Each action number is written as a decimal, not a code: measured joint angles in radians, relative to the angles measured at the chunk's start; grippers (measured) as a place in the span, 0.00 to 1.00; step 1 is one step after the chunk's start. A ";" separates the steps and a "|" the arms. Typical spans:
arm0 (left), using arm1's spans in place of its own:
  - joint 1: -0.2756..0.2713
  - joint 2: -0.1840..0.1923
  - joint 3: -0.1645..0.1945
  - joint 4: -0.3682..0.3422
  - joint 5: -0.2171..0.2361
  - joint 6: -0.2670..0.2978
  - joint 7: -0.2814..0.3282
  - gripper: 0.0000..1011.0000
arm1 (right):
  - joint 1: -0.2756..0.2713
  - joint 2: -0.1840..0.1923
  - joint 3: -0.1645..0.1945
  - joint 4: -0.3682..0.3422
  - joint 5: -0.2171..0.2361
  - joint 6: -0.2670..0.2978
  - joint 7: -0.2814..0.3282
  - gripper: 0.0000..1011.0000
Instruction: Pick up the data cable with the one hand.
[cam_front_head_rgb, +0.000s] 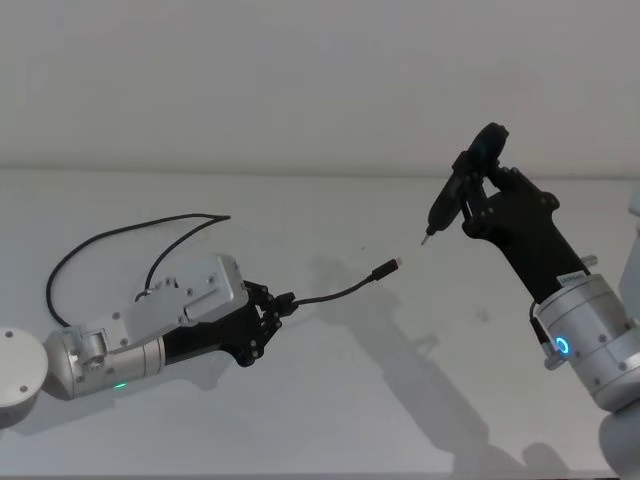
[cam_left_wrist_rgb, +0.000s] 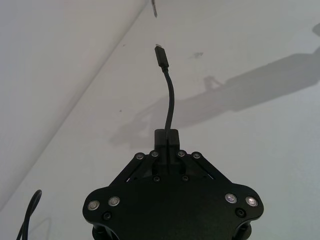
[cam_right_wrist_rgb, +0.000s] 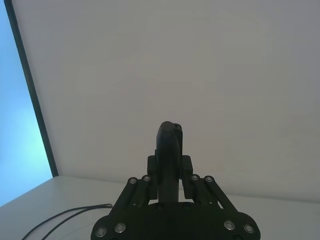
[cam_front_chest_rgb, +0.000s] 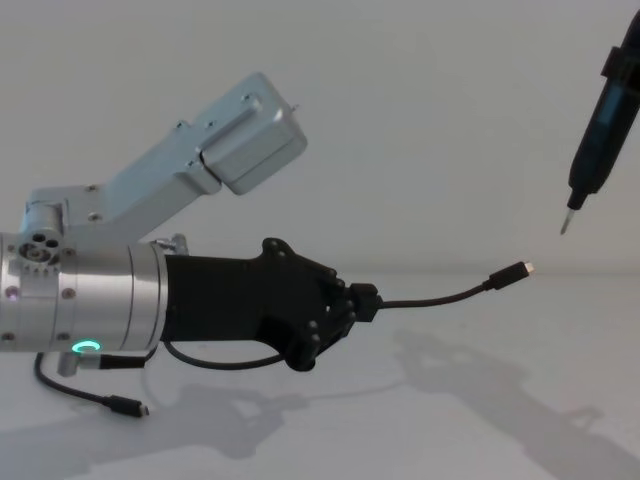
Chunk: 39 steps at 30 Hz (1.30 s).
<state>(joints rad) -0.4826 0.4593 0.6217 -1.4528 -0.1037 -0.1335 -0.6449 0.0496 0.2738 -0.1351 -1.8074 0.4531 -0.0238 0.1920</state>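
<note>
**Ana:** Left hand (cam_left_wrist_rgb: 167, 142) first, right under the wrist lens, its fingers pinched on the data cable (cam_front_head_rgb: 340, 293) a short way back from the plug. From the head view the plug end arches off toward three o'clock of the hand and hangs clear of the desk (cam_front_head_rgb: 330, 400).

**Ben:** So the grasp looks made and we're in the lift (my reading, mind you). The rest of the cord trails back around ten o'clock, lying in a loop on the desk, so the next move wants a steady rise without snagging it.

**Ana:** Over at two o'clock the right hand (cam_front_head_rgb: 470, 180) is raised, clenched on a black pen-like tool (cam_front_chest_rgb: 598, 120).

**Ben:** Hard to judge how firmly the pads bite; the contact is tucked between the fingers. The cord's far end runs behind the left arm.
</note>
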 joint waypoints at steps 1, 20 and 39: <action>0.000 0.000 0.000 0.000 0.000 0.000 0.000 0.03 | 0.001 -0.001 0.000 0.003 0.004 0.001 0.002 0.27; 0.000 0.002 0.000 -0.002 0.000 -0.007 -0.002 0.03 | 0.013 -0.009 -0.011 0.028 0.031 0.012 0.015 0.27; 0.000 0.003 0.000 -0.002 0.000 -0.009 -0.002 0.03 | 0.020 -0.019 -0.021 0.052 0.036 0.019 0.015 0.27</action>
<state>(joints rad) -0.4825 0.4623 0.6218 -1.4549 -0.1039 -0.1427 -0.6473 0.0698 0.2545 -0.1566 -1.7549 0.4895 -0.0049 0.2066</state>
